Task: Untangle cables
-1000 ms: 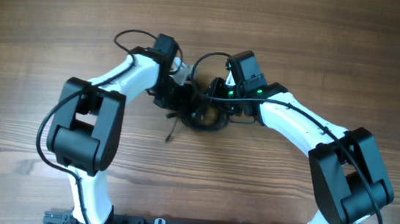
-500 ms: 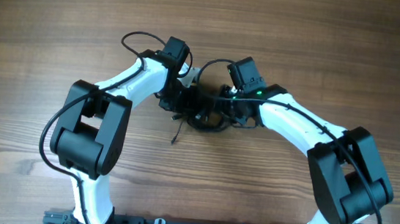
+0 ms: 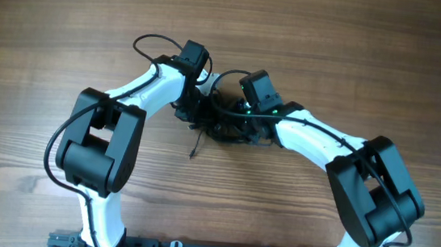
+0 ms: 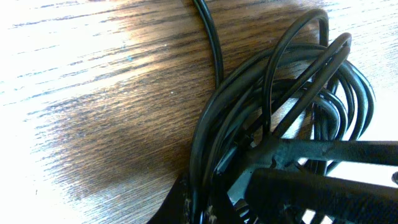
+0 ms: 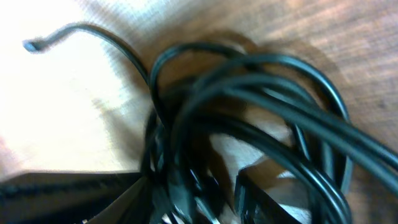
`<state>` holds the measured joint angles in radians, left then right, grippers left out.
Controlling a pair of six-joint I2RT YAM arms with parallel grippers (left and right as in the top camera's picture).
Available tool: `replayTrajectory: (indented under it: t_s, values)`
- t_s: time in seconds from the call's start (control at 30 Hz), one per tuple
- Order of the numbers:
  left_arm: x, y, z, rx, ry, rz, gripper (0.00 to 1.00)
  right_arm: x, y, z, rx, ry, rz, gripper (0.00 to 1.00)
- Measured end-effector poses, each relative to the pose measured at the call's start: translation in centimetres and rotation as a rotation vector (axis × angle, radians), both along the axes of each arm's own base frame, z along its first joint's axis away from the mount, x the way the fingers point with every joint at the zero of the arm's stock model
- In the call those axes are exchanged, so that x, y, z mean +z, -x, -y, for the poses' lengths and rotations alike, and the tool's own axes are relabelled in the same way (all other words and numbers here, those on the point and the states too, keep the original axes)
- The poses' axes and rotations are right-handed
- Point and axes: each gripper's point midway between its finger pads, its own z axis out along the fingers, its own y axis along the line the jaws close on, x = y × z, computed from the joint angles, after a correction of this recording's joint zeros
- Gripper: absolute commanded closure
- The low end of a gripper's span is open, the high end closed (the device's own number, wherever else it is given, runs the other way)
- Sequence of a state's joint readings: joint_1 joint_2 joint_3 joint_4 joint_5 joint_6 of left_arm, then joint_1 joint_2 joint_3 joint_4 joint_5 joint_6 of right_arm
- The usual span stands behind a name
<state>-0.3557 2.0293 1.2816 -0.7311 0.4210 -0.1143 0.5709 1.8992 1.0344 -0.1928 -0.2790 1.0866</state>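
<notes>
The cables [image 3: 225,134] lie as one tangled black coil on the wooden table, between my two grippers. In the left wrist view the loops of the cables [image 4: 280,93] fan out to the right, and several strands run down into my left gripper [image 4: 202,202], which is shut on them. My left gripper [image 3: 195,115] sits at the coil's left edge. My right gripper [image 3: 238,122] is over the coil's right side. Its fingers [image 5: 261,199] stand apart, open, with strands of the cables [image 5: 261,81] between them. One loose cable end [image 5: 31,45] trails off over bare wood.
A short cable tail [image 3: 194,148] points toward the front of the table below the left gripper. Both white arms converge at mid-table, and each arm's own black wire loops above it, as with the left arm's wire [image 3: 149,42]. Bare wood surrounds the coil.
The right arm has slid left, closer to the left gripper, and its jaws have widened. The left arm shifted slightly right a second ago and has held still since.
</notes>
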Motion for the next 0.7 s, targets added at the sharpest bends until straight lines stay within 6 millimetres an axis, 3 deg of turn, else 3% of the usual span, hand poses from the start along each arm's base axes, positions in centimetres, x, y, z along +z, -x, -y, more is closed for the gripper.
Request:
replayTrajectory:
  t_s: [0.3, 0.4, 0.47, 0.7]
  values:
    - [0.1, 0.8, 0.8, -0.067, 0.064, -0.013, 0.96, -0.3, -1.5, 0.6, -0.092, 0.027, 0.036, 0.67]
    - [0.1, 1.4, 0.9, -0.103, 0.08, -0.02, 0.96, -0.4, -1.4, 0.7, -0.096, 0.038, 0.036, 0.81]
    - [0.1, 1.6, 1.0, -0.125, 0.089, -0.018, 0.96, -0.7, -1.1, 1.1, -0.1, 0.054, 0.019, 0.96]
    - [0.0, 1.7, 1.1, -0.144, 0.095, -0.018, 0.96, -0.8, -0.3, 1.3, -0.043, 0.057, -0.014, 0.96]
